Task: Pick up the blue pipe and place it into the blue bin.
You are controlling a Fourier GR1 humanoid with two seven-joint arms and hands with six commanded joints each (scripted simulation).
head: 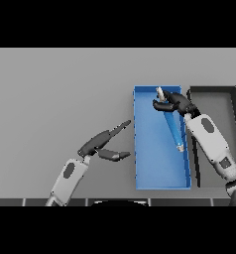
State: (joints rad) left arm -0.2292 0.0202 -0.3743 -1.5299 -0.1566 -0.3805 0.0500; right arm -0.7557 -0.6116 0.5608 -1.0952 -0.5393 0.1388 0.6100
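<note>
Left hand (102, 145): over the grey table (55, 99), just left of the blue bin (154, 168), fingers extended, holding nothing. Blue pipe (172, 126): positioned over the bin's right half, angled, white tip far. Right hand (173, 103): fingers curled around the pipe's far end. Dark bin (234, 119): immediately right of the blue bin.

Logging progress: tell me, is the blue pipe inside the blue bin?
Over it: blue pipe within blue bin outline, gripped by right hand.
</note>
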